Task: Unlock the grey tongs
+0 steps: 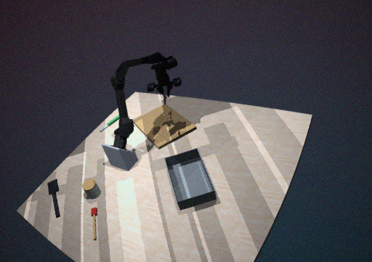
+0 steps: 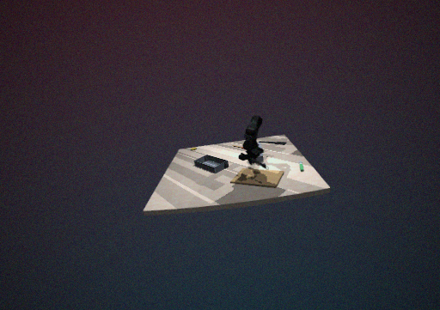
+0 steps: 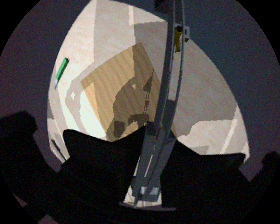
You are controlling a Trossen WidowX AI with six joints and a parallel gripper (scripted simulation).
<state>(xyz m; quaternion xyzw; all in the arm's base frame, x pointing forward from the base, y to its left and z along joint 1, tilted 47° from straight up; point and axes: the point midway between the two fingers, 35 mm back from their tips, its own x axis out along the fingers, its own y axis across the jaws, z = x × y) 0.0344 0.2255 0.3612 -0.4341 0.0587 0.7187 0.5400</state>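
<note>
Tongs gripped and clear of the tin; unlocking and laying down remain.
The gripper (image 1: 165, 92) (image 2: 263, 165) (image 3: 151, 129) pinches the grey tongs (image 1: 164, 100) (image 3: 167, 95) near the wooden board (image 1: 145, 120) (image 2: 268, 179) (image 3: 103, 90), away from the roasting tin (image 1: 197, 202) (image 2: 210, 168); they seem closed, though the view is dim.

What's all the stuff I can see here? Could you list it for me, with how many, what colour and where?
Tongs: one, grey, in the pincer
Wooden board: one, tan, on the table below the pincer
Roasting tin: one, dark grey, on the table near the board
Green-handled tool: one, by a table edge
Cylinder: one, grey with tan top
Red-headed tool: one, tan handle, near the cylinder
Spatula-like tool: one, black, beyond the cylinder
Table: one, pale, under everything
Arm: one, black
Pincer: one, black, shut on the tongs
</note>
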